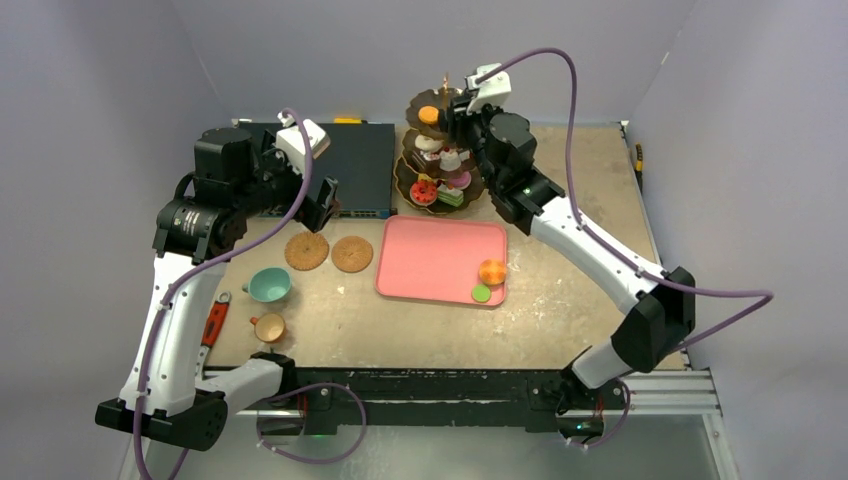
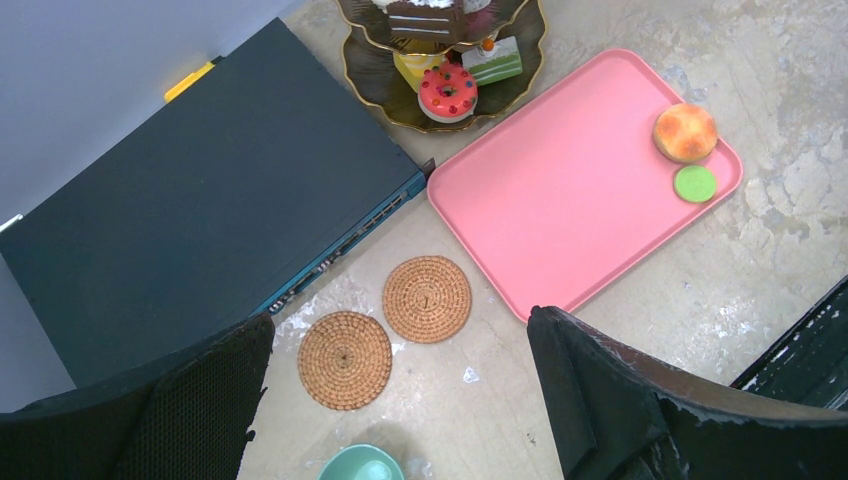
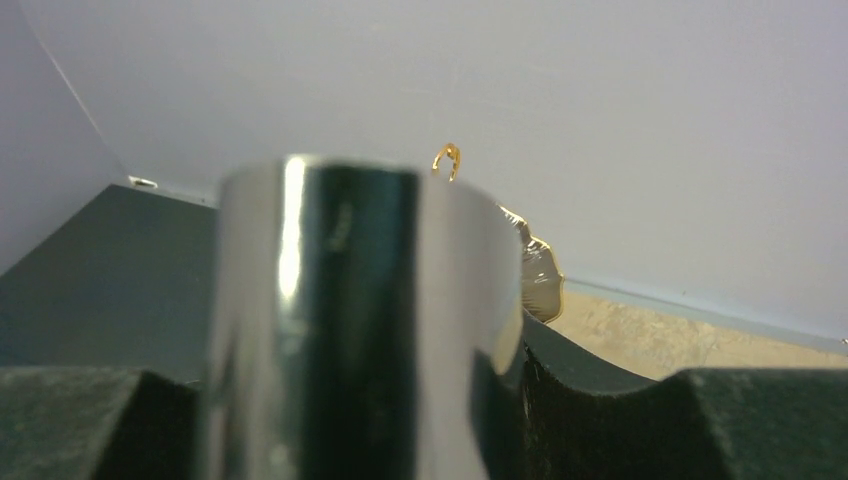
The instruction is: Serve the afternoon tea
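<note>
The dark three-tier stand [image 1: 440, 165] with a gold rod carries several small toy cakes, and an orange macaron [image 1: 428, 115] lies on its top tier. My right gripper [image 1: 462, 112] hovers beside that top tier, shut on shiny tongs [image 3: 350, 320] that fill the right wrist view. An orange bun [image 1: 491, 271] and a green macaron [image 1: 481, 293] rest on the pink tray [image 1: 430, 260]. Two woven coasters [image 2: 345, 360] [image 2: 427, 298] lie below my open, empty left gripper [image 2: 400, 400]. The teal cup [image 1: 269, 285] and the tan cup [image 1: 270, 327] stand at the left front.
A dark flat box [image 1: 360, 165] lies at the back, left of the stand. A red-handled tool [image 1: 214, 322] rests by the table's left edge. Grey walls close in the back and both sides.
</note>
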Tool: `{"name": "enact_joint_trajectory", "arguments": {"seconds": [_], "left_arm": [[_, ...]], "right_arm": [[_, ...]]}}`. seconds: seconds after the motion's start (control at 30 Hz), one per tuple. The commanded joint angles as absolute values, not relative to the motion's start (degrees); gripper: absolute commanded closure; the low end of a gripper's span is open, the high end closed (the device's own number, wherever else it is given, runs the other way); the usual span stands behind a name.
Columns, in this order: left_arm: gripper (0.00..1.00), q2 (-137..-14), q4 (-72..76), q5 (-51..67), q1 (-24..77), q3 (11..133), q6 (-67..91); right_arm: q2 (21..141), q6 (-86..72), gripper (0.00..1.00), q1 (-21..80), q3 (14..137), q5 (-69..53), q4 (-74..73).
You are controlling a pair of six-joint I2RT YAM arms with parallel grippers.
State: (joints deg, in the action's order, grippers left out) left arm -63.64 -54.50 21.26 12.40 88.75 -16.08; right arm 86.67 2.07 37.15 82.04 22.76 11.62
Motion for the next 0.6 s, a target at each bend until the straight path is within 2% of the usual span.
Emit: {"name": "enact_joint_trajectory", "arguments": {"seconds": [0.0,0.33,0.57], "left_arm": [[0.01,-62.84,-53.26,21.62,12.19,90.68,-16.17],[0.01,-62.58,-53.54,21.1,12.22,91.0,-16.52],[0.01,-62.84,-53.64,20.22,12.14,91.47,-16.23]], "right_arm": [[87.86,2.76,0.65,36.05,85.68,20.79,16.41],[94.06,2.22,0.64,34.64,89.56,19.73,16.88],[93.26,2.17,0.46,34.65,89.13,19.99,15.71]]}}
